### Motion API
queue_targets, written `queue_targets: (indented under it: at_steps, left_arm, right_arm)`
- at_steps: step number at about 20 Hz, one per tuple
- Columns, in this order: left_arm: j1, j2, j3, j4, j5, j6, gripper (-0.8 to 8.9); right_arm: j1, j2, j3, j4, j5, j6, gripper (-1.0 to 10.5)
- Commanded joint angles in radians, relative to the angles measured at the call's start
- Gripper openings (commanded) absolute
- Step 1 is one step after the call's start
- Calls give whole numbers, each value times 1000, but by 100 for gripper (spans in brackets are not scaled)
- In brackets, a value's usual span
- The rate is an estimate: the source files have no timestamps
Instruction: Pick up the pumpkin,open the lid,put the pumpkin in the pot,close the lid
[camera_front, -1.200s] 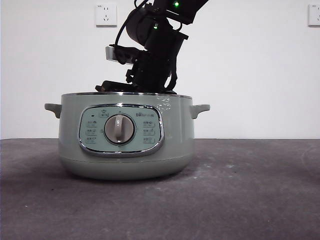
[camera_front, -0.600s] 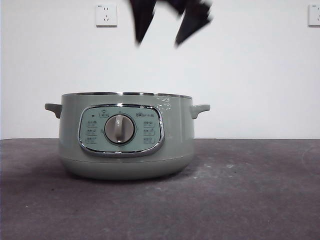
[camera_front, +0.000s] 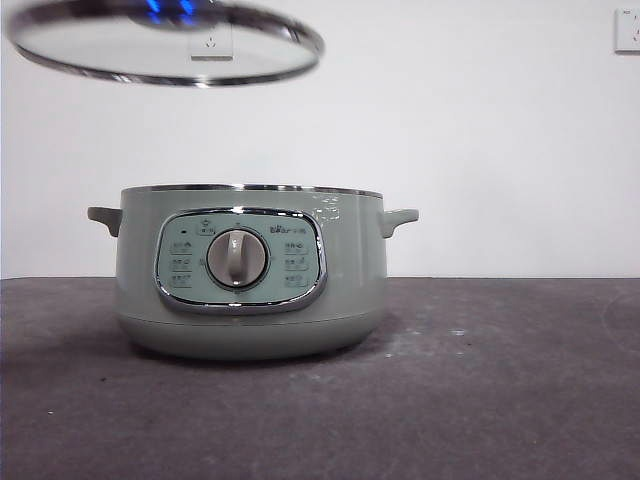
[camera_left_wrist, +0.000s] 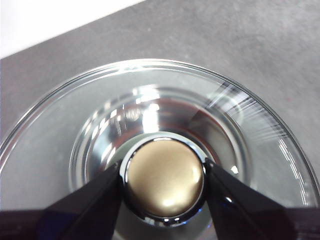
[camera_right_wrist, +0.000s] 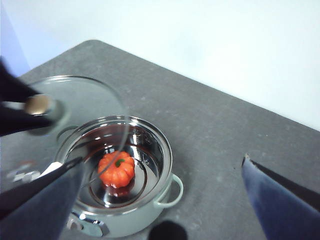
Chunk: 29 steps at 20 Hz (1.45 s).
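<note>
Though unlidded, pumpkin (camera_right_wrist: 116, 168) inside pot (camera_right_wrist: 120, 200)

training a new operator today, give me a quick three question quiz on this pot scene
1. True or false: the small orange-red ribbed pumpkin lies inside the large pale sage-green electric pot.
2. Which hand grips the knob of the round clear glass lid: A left, B right, C neither?
3. Fill in: the lid is held ____ the pot, apart from its rim.

Key
1. True; the right wrist view shows it on the pot's steel floor.
2. A; the left hand clamps the knob, while the right hand is open and holds nothing.
3. above, off to one side.
</note>
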Motion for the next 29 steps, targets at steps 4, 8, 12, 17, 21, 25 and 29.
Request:
queue_targets:
  at_steps: [4,8,12,17,21,25,29]
  left_arm:
    - [-13,123,18,151,10,11,-12]
    - [-31,200,18,217,10,11,-12]
    - [-45,266,18,246,6,11,-12]
    - [-46,311,18,270,4,11,-12]
    - [-46,315,18,284,4,11,-12]
    - [-60,317,18,290,5,-3,-12]
    - [-72,323,18,287,-3,-4,-12]
  right_arm:
    - [2,-77,0,-66,-2,29,626]
    - [2,-89,0,-110,-3,40,626]
    - [2,-89,0,-128,-3,40,626]
    - [2,-89,0,-165,-2,40,626]
    - [2,-88,0,-165,-2,40,626]
    - [2,-88,0,-164,-2,40,626]
    - [2,-88,0,-166,-3,40,626]
